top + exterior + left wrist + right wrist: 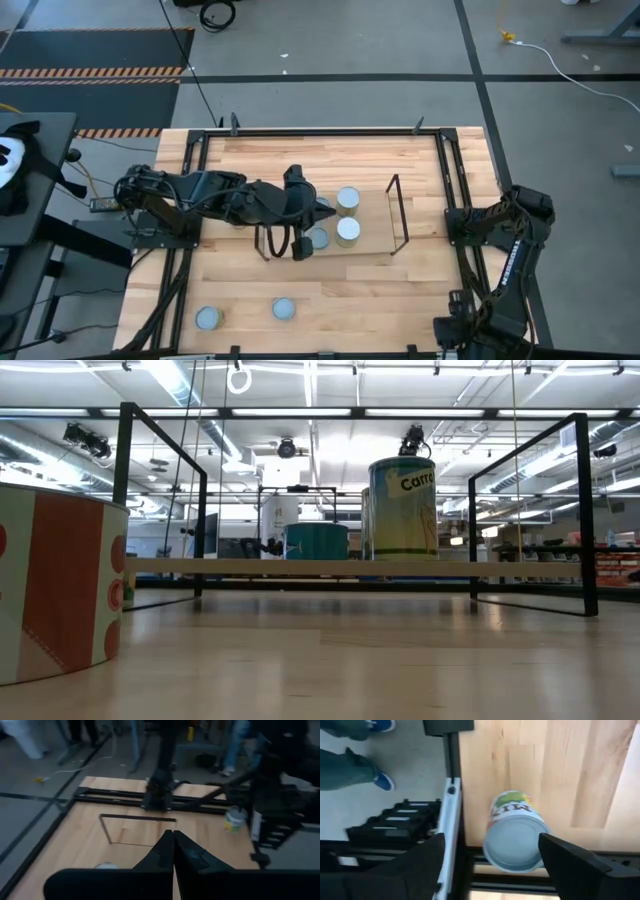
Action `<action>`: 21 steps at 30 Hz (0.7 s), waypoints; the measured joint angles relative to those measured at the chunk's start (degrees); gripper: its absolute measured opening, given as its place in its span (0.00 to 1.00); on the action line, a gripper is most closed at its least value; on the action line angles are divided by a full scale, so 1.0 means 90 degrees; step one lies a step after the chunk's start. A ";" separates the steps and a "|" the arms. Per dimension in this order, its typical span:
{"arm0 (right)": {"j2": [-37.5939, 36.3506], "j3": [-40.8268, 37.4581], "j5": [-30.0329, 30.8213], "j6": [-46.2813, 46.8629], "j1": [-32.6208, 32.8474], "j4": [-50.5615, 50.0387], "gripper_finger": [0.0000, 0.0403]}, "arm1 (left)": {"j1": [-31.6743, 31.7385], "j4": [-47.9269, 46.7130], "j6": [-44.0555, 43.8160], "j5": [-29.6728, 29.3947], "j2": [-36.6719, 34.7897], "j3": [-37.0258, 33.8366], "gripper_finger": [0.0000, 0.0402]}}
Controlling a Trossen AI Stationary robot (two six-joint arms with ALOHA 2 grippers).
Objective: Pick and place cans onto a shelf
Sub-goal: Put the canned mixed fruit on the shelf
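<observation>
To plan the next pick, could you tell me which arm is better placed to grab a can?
Probably right: the right gripper, open, faces a can at the table edge, while the left gripper is shut at the shelf.

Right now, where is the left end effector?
In the high view, the left end effector hangs over the shelf's left end, beside a can there, fingers closed and empty.

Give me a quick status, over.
Left gripper shut, empty, over shelf. Right gripper open, parked at table edge beside a can. Nothing blocking.
</observation>
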 joint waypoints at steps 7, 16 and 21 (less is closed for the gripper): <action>0.0021 -0.0622 -0.0064 -0.0515 0.0061 0.0012 0.92 | 0.0000 0.0002 -0.0002 -0.0258 0.0000 0.0000 0.02; 0.0024 -0.0727 -0.0337 -0.0976 0.0038 0.0342 0.95 | -0.0012 -0.0004 -0.0002 -0.0256 0.0000 0.0000 0.02; 0.0024 -0.0727 -0.0126 -0.1001 0.0053 0.0256 0.95 | -0.0012 -0.0004 -0.0004 -0.0256 0.0000 0.0000 0.02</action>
